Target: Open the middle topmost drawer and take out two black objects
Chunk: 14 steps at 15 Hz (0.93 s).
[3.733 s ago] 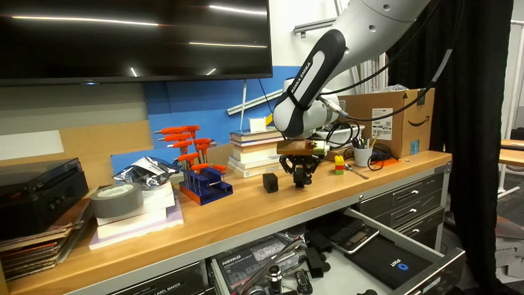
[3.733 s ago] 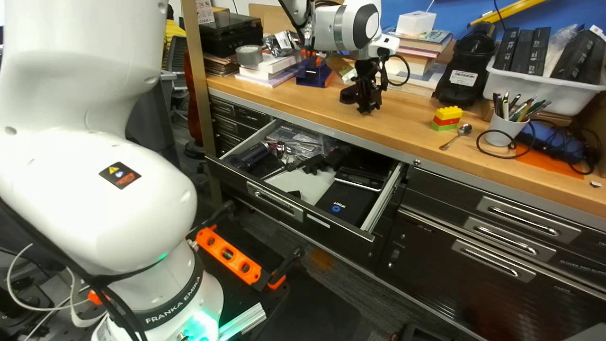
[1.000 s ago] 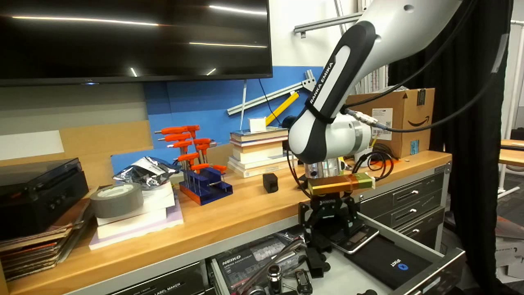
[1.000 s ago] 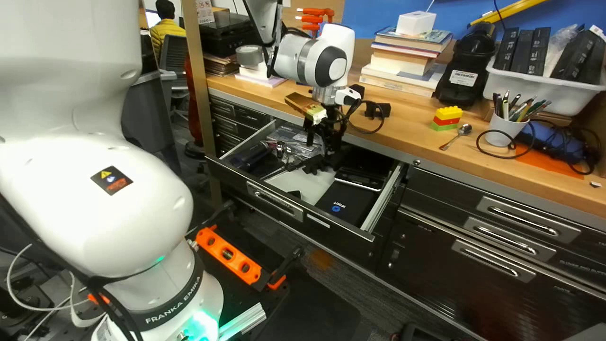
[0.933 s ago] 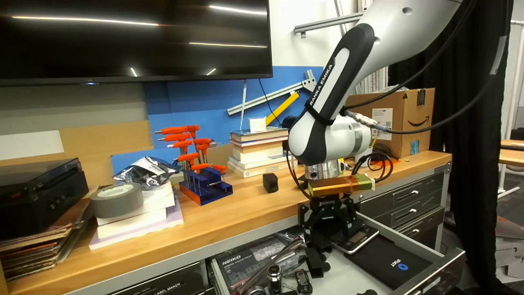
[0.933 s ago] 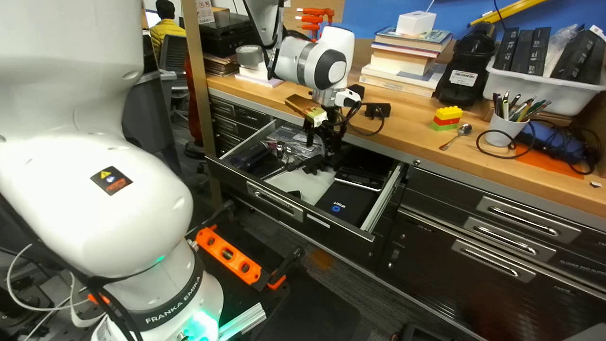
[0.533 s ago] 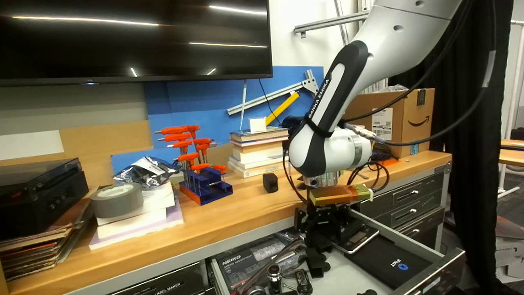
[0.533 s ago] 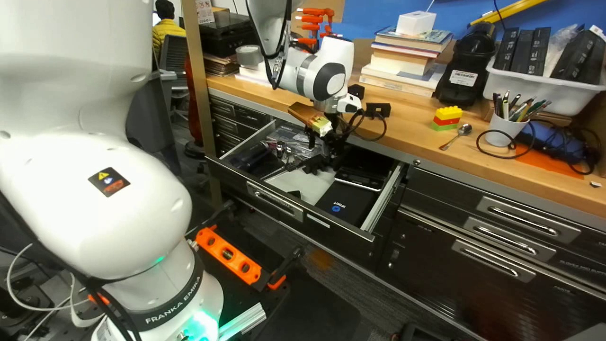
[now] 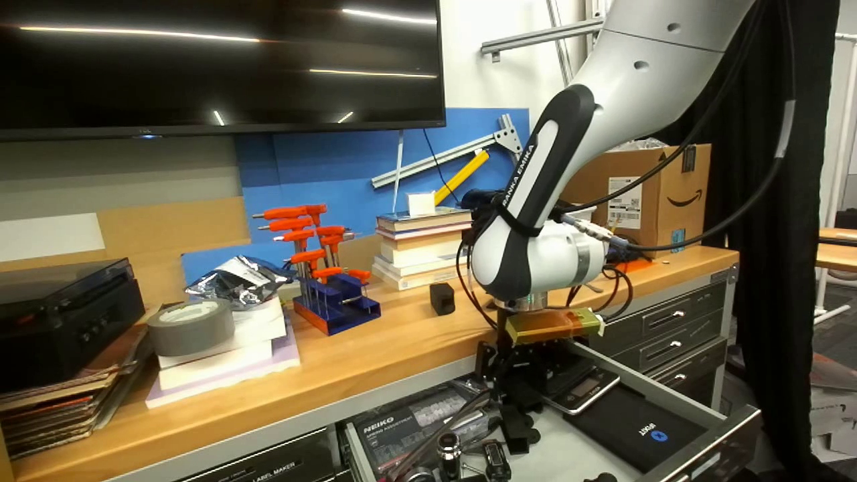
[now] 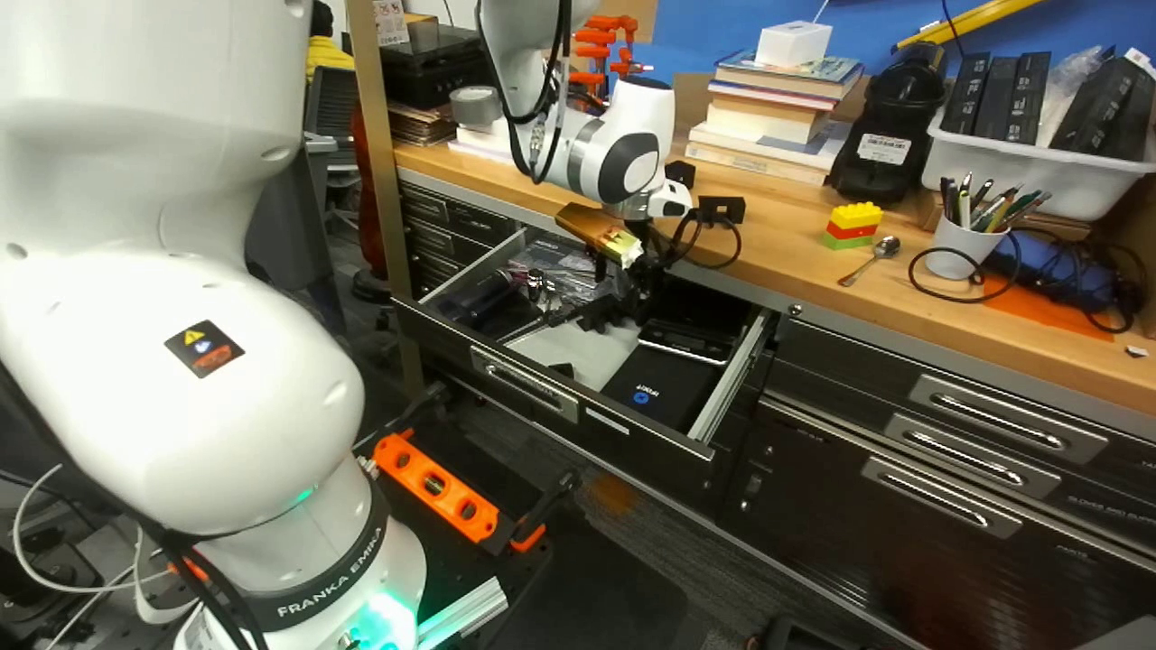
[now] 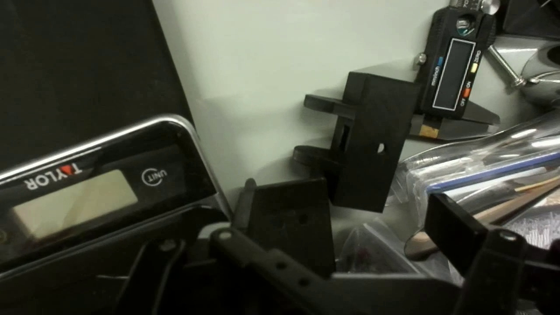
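Observation:
The middle topmost drawer stands pulled out. Two black parts are on the desk: a black part near its front edge and a black part behind it. Two similar ones lie in the drawer, a pronged black block and a black block beside it, partly hidden by my left finger. My gripper is low over the drawer, pointing down, its fingers wide apart and holding nothing. The right finger hangs over plastic bags. Whether the left finger touches the block I cannot tell.
Beside the blocks lie a kitchen scale and a digital caliper. Tools and clear plastic bags crowd the other side. The desk's front edge overhangs the drawer's back. The drawer's side wall borders the scale.
My gripper has left a black part on the desk, where it was nearly four seconds ago, and come over the drawer. Over the last second it has sunk lower.

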Available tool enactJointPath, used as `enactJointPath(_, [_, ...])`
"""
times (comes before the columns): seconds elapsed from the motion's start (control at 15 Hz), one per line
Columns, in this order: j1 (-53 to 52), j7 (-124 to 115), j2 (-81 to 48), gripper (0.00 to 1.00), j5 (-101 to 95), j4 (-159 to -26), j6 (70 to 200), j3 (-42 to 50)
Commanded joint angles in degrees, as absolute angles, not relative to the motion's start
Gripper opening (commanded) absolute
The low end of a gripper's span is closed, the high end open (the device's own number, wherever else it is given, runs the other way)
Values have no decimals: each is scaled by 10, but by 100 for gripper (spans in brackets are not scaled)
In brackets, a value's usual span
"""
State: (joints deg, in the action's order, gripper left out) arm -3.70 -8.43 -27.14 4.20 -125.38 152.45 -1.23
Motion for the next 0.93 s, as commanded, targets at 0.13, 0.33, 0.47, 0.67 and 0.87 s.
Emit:
enactJointPath(0.13, [-32, -64, -289, 100, 42, -1226, 1538, -16])
enactJointPath(0.33, [-29, -62, -297, 100, 44, -1220, 1538, -15])
enactJointPath(0.47, [-27, -62, -302, 100, 42, -1216, 1536, -12])
enactJointPath(0.67, [-24, -62, -306, 100, 41, -1211, 1535, -8])
enactJointPath(0.87, [-21, -61, -309, 100, 40, -1209, 1535, -6])
